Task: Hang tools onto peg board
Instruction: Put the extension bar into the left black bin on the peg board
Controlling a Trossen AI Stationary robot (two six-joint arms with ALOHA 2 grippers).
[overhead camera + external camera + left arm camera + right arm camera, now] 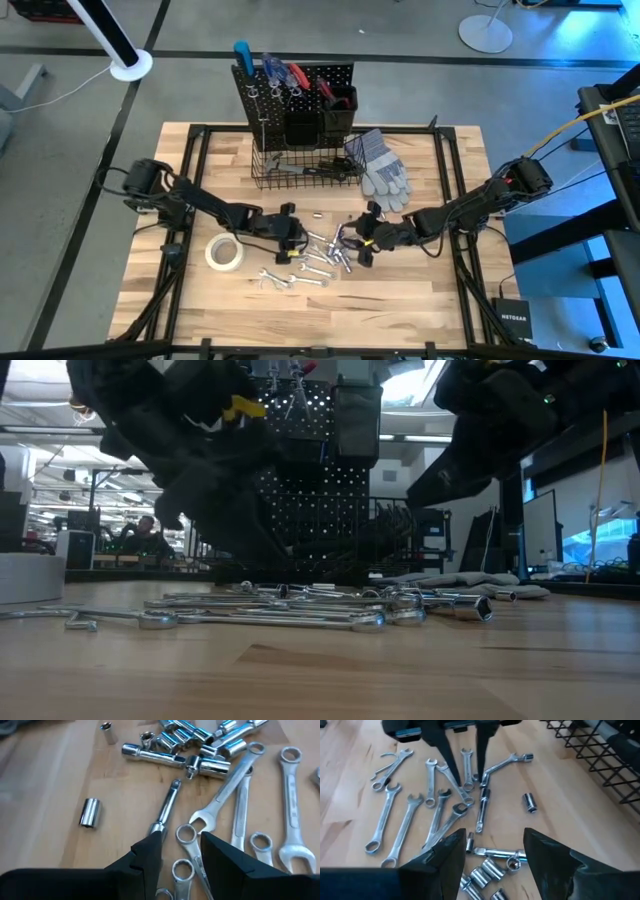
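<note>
**Both grippers poised over the wrench pile**

High view: the wrenches [318, 258] lie mid-table before the peg board [296, 92]; left gripper [291, 238] and right gripper [366, 240] flank them.

Left wrist view: fingers [150, 854] parted, released, over a wrench ring.

Right wrist view: fingers [451, 851] spread wide above sockets [485, 872], grasping nothing.

Peg board [320, 480] top beyond frame edge, arms partly masking it

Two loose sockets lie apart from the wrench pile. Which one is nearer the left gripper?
The short chrome socket lying on its side on bare wood, beside the left gripper. The other socket stands farther off, up by the socket cluster.
</note>
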